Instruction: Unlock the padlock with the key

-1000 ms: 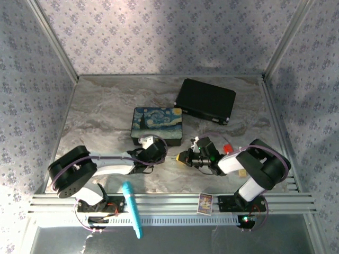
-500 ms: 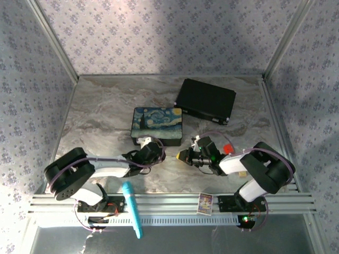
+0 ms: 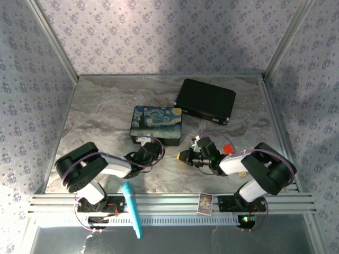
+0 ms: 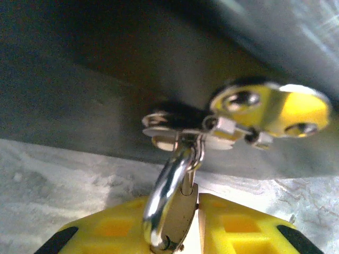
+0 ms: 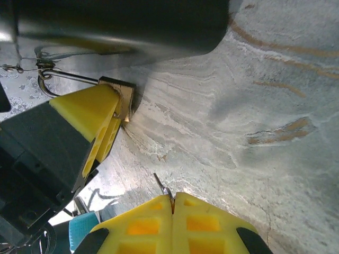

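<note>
In the left wrist view the brass padlock [image 4: 184, 214] stands on edge between my yellow fingers [image 4: 241, 225], and my left gripper [image 4: 197, 211] is closing on it. Its silver shackle [image 4: 165, 185] runs up through the hasp [image 4: 212, 126] on the painted box. From above, my left gripper [image 3: 146, 153] sits at the front edge of the painted box [image 3: 157, 123]. My right gripper [image 5: 173, 200] is shut on the key [image 5: 162, 184], whose thin blade sticks out toward the padlock [image 5: 125, 98], with a clear gap between them. From above, the right gripper [image 3: 183, 156] points left at the left one.
A black case [image 3: 205, 100] lies at the back right. A red block [image 3: 228, 147] and a pale tan cube [image 3: 242, 173] sit by the right arm. A teal tool [image 3: 132, 209] and a small card [image 3: 205, 202] rest on the front rail.
The left arm's elbow has swung right and its gripper has shifted slightly against the box front. The right gripper has barely moved.
</note>
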`<action>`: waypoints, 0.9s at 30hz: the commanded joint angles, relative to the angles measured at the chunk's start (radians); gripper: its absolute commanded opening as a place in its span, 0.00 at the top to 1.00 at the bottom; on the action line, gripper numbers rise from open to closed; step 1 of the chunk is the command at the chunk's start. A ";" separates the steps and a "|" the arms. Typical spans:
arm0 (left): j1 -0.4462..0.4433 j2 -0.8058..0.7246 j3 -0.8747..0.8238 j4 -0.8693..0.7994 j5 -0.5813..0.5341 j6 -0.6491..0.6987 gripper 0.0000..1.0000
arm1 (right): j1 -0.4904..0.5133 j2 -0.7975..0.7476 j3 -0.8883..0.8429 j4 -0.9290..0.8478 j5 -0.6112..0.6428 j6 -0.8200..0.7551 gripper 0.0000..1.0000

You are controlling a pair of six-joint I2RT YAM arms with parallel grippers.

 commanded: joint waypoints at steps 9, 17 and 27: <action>0.004 -0.060 -0.025 -0.112 0.099 -0.079 0.97 | -0.005 -0.002 0.002 0.057 0.001 0.026 1.00; 0.006 -0.158 -0.023 -0.113 0.207 -0.223 0.98 | -0.018 0.054 0.014 0.238 -0.063 0.164 1.00; 0.018 -0.271 -0.003 -0.161 0.235 -0.277 1.00 | 0.003 0.030 -0.048 0.334 -0.056 0.255 1.00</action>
